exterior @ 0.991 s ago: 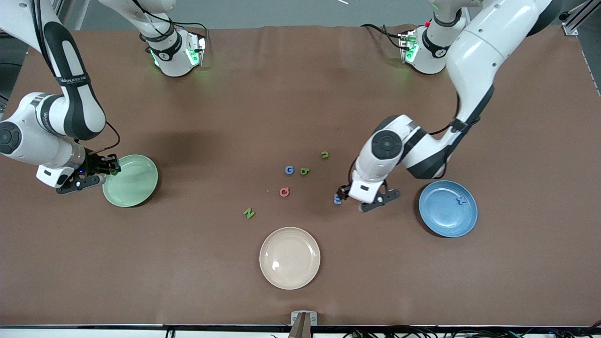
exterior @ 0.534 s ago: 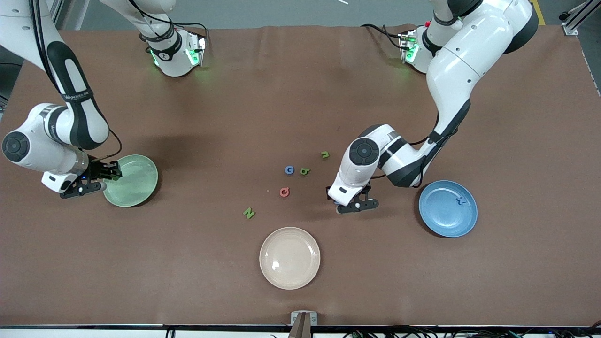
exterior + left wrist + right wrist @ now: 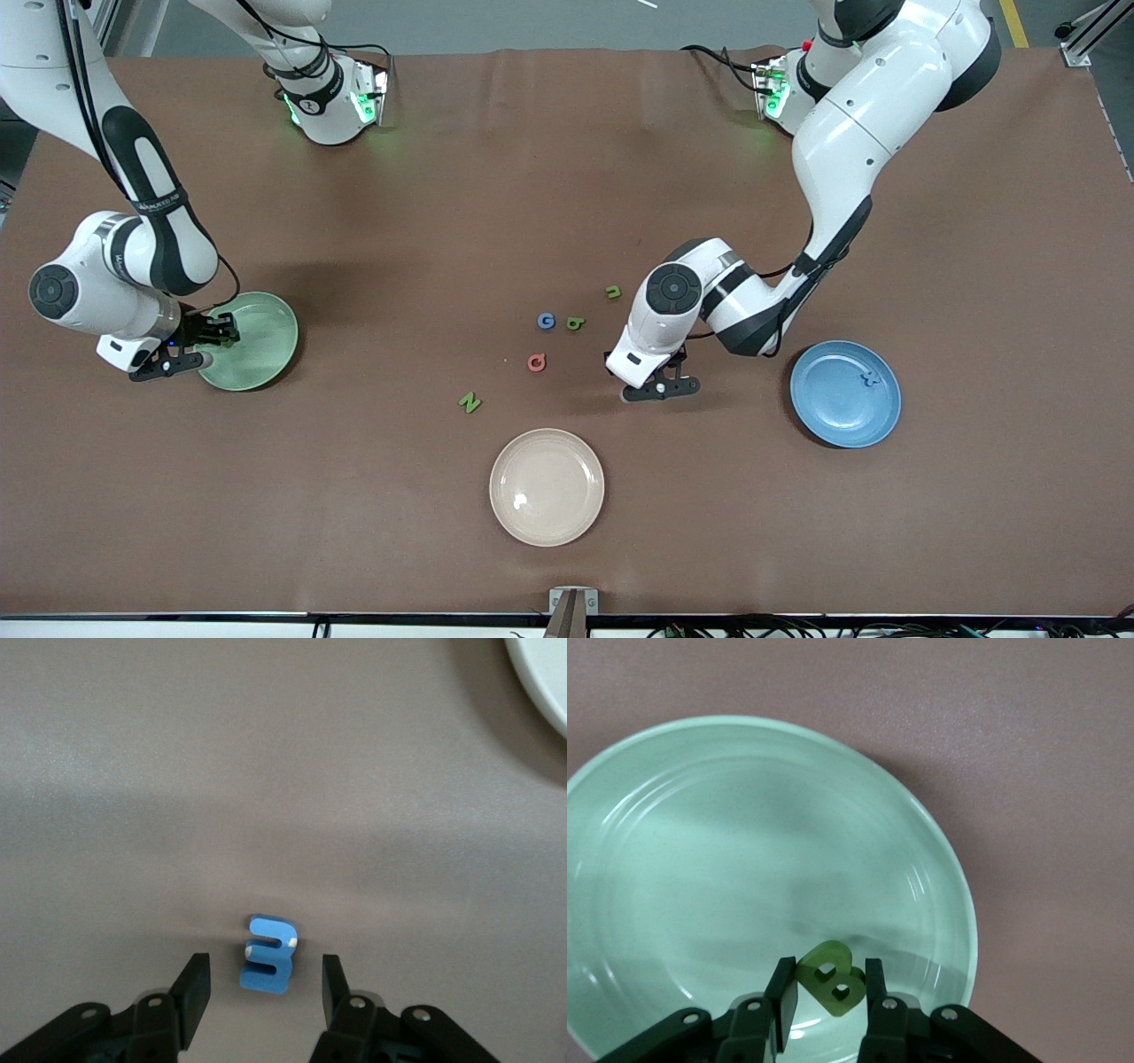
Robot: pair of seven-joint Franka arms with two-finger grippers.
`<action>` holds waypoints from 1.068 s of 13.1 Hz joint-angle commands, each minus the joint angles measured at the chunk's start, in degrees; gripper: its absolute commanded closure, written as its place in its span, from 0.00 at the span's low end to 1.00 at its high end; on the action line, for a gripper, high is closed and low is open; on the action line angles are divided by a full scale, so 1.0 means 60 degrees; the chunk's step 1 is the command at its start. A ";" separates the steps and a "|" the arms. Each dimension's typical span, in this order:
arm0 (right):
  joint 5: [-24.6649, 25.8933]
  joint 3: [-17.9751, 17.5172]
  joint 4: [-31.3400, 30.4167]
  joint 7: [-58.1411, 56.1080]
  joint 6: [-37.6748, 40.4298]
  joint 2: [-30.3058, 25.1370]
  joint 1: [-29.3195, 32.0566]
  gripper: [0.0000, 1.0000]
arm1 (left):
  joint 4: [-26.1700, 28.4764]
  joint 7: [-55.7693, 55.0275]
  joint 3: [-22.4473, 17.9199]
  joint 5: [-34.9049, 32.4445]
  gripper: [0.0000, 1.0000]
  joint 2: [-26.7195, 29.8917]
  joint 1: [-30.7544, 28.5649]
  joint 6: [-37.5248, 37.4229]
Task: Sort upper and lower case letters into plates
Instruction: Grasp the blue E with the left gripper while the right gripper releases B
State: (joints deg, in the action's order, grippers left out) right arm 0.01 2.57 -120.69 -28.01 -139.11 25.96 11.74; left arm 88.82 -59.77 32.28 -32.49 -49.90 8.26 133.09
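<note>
My right gripper (image 3: pixel 217 338) hangs over the rim of the pale green plate (image 3: pixel 261 341) and is shut on a green letter B (image 3: pixel 831 985), held over the plate's inside (image 3: pixel 726 868). My left gripper (image 3: pixel 654 386) is open and low over the table, its fingers on either side of a blue letter m (image 3: pixel 268 955), which is hidden in the front view. The blue plate (image 3: pixel 837 403) holds one blue letter (image 3: pixel 871 378). Loose on the table are a green u (image 3: pixel 613 291), a blue G (image 3: pixel 546 321), a green b (image 3: pixel 575 323), a red-pink Q (image 3: pixel 536 361) and a green N (image 3: pixel 469 402).
A cream-beige plate (image 3: pixel 547 486) lies nearer the front camera than the letters; its rim shows in the left wrist view (image 3: pixel 545 682). The brown table cover (image 3: pixel 886 532) spans the whole work area.
My left gripper has moved away from the blue plate toward the right arm's end and now straddles the blue m. My right gripper has shifted farther over the green plate with the B.
</note>
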 commanded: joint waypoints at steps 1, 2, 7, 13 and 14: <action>0.0056 -0.0193 0.0062 -0.0019 -0.0180 0.0259 0.0270 0.90 | -0.0432 0.0088 -0.0047 -0.0195 0.44 -0.0310 0.0190 -0.0150; 0.0056 -0.0193 0.0062 -0.0019 -0.0136 0.0244 0.0256 0.85 | -0.0477 0.0088 -0.0062 -0.0209 0.47 -0.0369 0.0278 -0.0150; 0.0056 -0.0267 0.0455 0.0287 0.1175 -0.0793 -0.0109 0.03 | -0.0507 0.0103 -0.0311 -0.0224 0.60 -0.0429 0.0396 -0.0150; -0.0074 -0.0281 0.2726 0.3240 0.4594 -0.1353 -0.1937 0.03 | -0.0390 0.0102 -0.0224 -0.0122 0.98 0.0374 -0.0422 -0.1435; -0.0090 -0.0281 0.2801 0.4045 0.4581 -0.1324 -0.2319 0.03 | -0.0331 0.0103 -0.0093 -0.0020 0.97 0.0653 -0.0801 -0.1744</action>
State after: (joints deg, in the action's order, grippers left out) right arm -0.21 0.64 -105.37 -10.90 -112.39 16.97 1.40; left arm 85.73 -59.75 30.53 -32.60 -50.13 6.87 126.72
